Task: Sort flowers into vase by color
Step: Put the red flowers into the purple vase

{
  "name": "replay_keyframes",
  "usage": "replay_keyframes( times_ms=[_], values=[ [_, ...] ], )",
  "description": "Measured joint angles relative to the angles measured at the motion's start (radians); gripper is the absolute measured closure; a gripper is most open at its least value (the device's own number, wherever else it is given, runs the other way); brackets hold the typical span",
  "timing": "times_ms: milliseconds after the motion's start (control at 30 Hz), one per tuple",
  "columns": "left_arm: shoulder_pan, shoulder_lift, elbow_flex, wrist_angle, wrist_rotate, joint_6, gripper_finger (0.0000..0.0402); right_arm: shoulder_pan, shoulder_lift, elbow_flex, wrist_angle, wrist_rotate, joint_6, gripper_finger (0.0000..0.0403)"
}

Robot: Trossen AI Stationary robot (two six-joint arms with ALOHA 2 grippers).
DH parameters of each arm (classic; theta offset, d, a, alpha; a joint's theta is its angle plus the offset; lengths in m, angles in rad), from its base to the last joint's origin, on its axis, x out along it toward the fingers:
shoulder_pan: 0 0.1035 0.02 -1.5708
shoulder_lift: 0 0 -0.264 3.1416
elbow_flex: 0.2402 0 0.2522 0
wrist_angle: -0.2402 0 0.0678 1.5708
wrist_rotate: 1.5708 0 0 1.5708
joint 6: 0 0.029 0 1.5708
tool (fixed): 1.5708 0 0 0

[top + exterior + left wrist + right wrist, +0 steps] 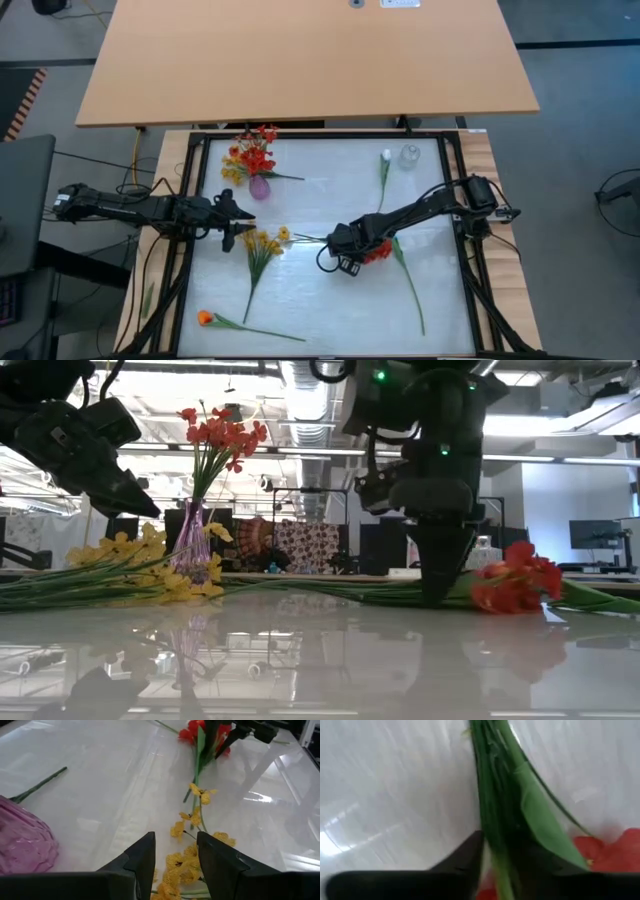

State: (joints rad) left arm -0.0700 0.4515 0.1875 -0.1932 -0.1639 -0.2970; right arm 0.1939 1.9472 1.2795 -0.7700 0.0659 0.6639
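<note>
On glossy white table (320, 300), flowers (262, 245).

The right gripper (437, 595) hides part of the red flower's (515, 585) stem in the low view. The purple vase (22, 840) is cut off by the left wrist view's edge.

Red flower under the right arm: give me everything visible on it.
The red flower is an artificial spray: clustered red blooms, a long thin green stem and a broad green leaf, plastic or fabric by the look. It lies flat on the glossy white table, blooms toward the centre, stem running toward the left. The right end effector is down on it, with stem and leaf between its fingers just behind the blooms. Its stem tip nears the yellow spray.
</note>
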Motion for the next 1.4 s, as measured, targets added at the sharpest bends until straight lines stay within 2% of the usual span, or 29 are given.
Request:
replay_keyframes(
  times_ms=[67,133,333,467,533,700,867,1067,1200,1333,1400],
  values=[
    [0.000,0.000,0.000,0.000,-0.017,0.000,0.0269,-0.008,-0.004,0.022,-0.028,-0.034,-0.035,0.0338],
    [0.000,0.000,0.000,0.001,-0.035,-0.003,0.0269,-0.022,-0.010,0.065,-0.058,-0.129,-0.089,0.0380],
    [0.000,0.000,0.000,0.015,-0.061,-0.052,0.0269,-0.094,-0.084,0.193,-0.119,-0.585,-0.198,0.0362],
    [0.000,0.000,0.000,0.027,-0.061,-0.103,0.0269,-0.156,-0.153,0.205,-0.113,-0.891,-0.254,0.0376],
    [0.000,0.000,0.000,0.027,-0.061,-0.131,0.0269,-0.193,-0.181,0.207,-0.129,-0.975,-0.294,0.0381],
    [0.000,0.000,0.000,0.027,-0.059,-0.199,0.0269,-0.300,-0.172,0.204,-0.196,-0.980,-0.299,0.0360],
    [0.000,0.000,0.000,0.027,-0.051,-0.242,0.0269,-0.345,-0.159,0.206,-0.209,-0.983,-0.311,0.0292],
    [0.000,0.000,0.000,0.026,-0.045,-0.257,0.0269,-0.412,-0.082,0.203,-0.215,-0.954,-0.343,0.0193],
    [-0.001,0.000,0.000,0.019,-0.042,-0.285,0.0269,-0.436,-0.059,0.204,-0.204,-0.955,-0.522,0.0150],
    [-0.001,0.000,0.000,0.016,-0.023,-0.288,0.0269,-0.427,-0.058,0.234,-0.204,-0.917,-0.775,0.0144],
    [-0.001,0.000,0.000,0.016,-0.015,-0.292,0.0269,-0.394,-0.060,0.263,-0.203,-0.858,-0.974,0.0144]
  ],
)
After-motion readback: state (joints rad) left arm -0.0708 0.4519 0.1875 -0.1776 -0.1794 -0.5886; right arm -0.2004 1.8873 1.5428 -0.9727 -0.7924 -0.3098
